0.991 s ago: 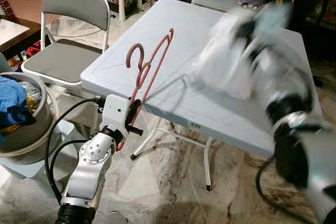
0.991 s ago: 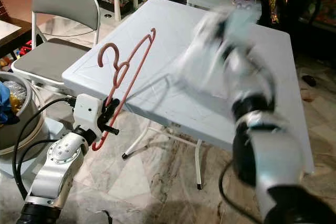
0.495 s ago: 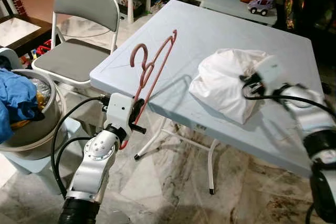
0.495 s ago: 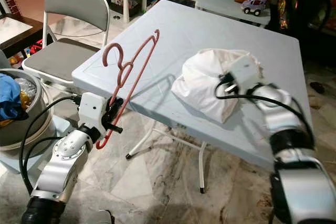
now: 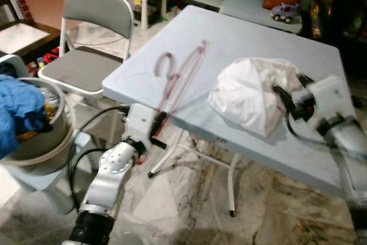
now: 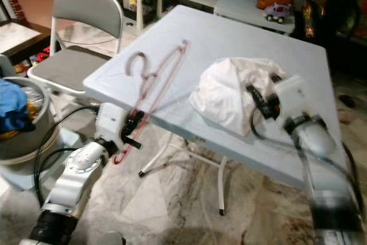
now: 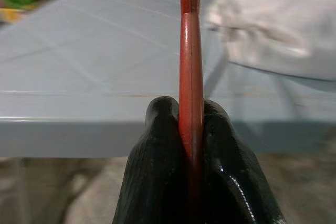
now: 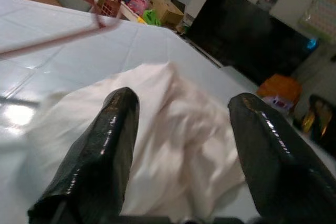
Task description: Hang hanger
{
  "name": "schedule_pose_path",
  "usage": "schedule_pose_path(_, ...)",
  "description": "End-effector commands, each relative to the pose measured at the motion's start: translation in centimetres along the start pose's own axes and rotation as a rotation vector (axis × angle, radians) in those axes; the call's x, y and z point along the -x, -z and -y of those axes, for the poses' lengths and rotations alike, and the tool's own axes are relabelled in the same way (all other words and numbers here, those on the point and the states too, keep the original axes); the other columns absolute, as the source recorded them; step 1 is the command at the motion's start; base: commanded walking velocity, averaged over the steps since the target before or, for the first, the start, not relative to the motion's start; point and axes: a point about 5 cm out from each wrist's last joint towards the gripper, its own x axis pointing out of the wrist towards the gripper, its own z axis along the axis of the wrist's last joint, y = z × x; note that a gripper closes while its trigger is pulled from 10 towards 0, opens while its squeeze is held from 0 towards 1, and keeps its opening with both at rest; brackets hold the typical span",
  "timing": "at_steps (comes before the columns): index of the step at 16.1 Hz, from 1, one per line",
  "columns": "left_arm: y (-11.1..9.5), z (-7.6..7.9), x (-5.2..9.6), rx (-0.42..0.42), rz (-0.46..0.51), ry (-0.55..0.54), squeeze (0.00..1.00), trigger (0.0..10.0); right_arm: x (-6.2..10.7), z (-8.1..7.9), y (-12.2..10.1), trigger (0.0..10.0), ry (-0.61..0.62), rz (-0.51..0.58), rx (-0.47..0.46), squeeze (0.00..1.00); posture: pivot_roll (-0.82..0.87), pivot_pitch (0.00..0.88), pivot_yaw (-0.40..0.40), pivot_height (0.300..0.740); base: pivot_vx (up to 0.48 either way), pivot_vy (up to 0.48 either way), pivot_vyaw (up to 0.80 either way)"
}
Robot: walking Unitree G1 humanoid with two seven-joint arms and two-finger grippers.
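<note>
A dark red hanger (image 5: 175, 78) slants up over the near left corner of the pale blue folding table (image 5: 241, 38), its hook above the tabletop. My left gripper (image 5: 156, 131) is shut on the hanger's lower end, just below the table's edge; in the left wrist view the red bar (image 7: 190, 77) sits pinched between the black fingers (image 7: 157, 145). A crumpled white garment (image 5: 252, 93) lies on the table's right half. My right gripper (image 5: 287, 97) is open at the garment's right side, its fingers (image 8: 102, 145) spread over the cloth (image 8: 173, 145).
A grey folding chair (image 5: 86, 44) stands left of the table. A round basket (image 5: 34, 136) with blue clothing sits at the near left. A toy car (image 5: 285, 11) rests on a second table behind. The floor is marble tile.
My right arm swung down from a blur over the table and now has its open fingers at the white garment. The hanger has kept about the same tilt over the tabletop. The camera shifted slightly.
</note>
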Motion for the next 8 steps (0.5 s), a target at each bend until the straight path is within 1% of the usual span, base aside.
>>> schedule_pose_path(1, 0.1, 0.6, -0.3, 0.002, -0.006, 0.084, 0.0, 10.0, 1.4, 0.5, -0.2, 10.0, 0.081, -0.007, -0.035, 1.0, 0.21, 0.029, -0.12, 0.74, 0.0, 0.0, 0.0)
schedule_pose_path(3, -0.1, 0.5, -0.5, -0.02, 0.006, 0.115, 0.0, 10.0, 3.4, 0.1, 0.5, 10.0, 0.219, -0.021, -0.096, 1.0, 0.18, 0.025, -0.119, 0.74, 0.0, 0.0, 0.0)
schedule_pose_path(4, -0.1, 0.3, -0.9, -0.035, -0.003, 0.093, 0.0, 10.0, 4.4, -0.5, 0.8, 10.0, 0.331, -0.027, -0.155, 1.0, 0.16, 0.021, -0.116, 0.74, 0.0, 0.0, 0.0)
schedule_pose_path(5, 0.1, 0.2, -1.1, -0.024, -0.022, 0.071, 0.0, 10.0, 5.0, -1.1, 1.1, 10.0, 0.413, -0.03, -0.217, 1.0, 0.15, 0.018, -0.117, 0.74, 0.0, 0.0, 0.0)
schedule_pose_path(7, 0.0, 0.7, -1.5, -0.019, -0.013, 0.074, 0.0, 10.0, 6.1, -3.3, 1.3, 10.0, 0.479, -0.059, -0.278, 1.0, 0.13, 0.01, -0.109, 0.74, 0.0, 0.0, 0.0)
schedule_pose_path(8, 0.1, 1.2, -1.8, -0.009, -0.015, 0.073, 0.0, 10.0, 6.9, -4.7, 1.5, 10.0, 0.558, -0.074, -0.361, 1.0, 0.13, 0.003, -0.101, 0.74, 0.0, 0.0, 0.0)
